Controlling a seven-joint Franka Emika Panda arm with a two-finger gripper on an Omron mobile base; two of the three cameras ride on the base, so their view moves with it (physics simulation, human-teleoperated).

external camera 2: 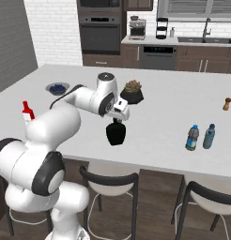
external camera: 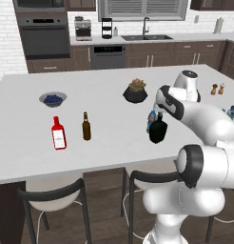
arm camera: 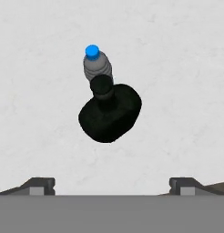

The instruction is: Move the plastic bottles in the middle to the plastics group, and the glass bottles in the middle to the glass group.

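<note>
Squat black glass bottle [arm camera: 110, 113] upright near front edge of white island counter [external camera: 28, 143], small clear plastic water bottle [arm camera: 96, 63] just behind. Glass likely heavy, rigid, slick, breakable; grasp short neck or body just under it. Gripper [arm camera: 111, 184] above, jaws spread wide, holding nothing. Kitchen cabinets [external camera: 152, 55] behind.

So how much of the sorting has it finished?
Two water bottles stand together on the right, possibly sorted. In the middle, the black bottle and one water bottle stand unsorted. The open jaws hover above them, holding nothing. Both are left to move.
</note>
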